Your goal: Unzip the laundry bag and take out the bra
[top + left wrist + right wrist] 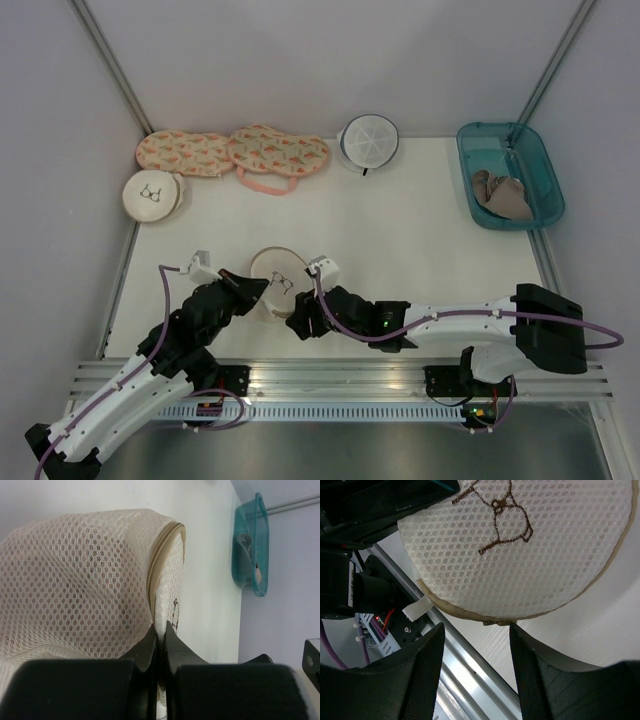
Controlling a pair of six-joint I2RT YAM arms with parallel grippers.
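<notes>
A white table boxed by grey walls carries pouches, a mesh bag and a teal bin along its far edge. The laundry bag is tipped up near the arms. The left gripper, reaching in low, is pinched tight on the bag's rim by the zipper. The right gripper has its jaws apart just below the rim, gripping nothing.

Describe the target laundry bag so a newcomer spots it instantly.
Look at the near edge of the table, centre. The round cream mesh laundry bag sits there, pinched by the left tool. Its twin, same bra drawing, lies far left by the wall.
</notes>
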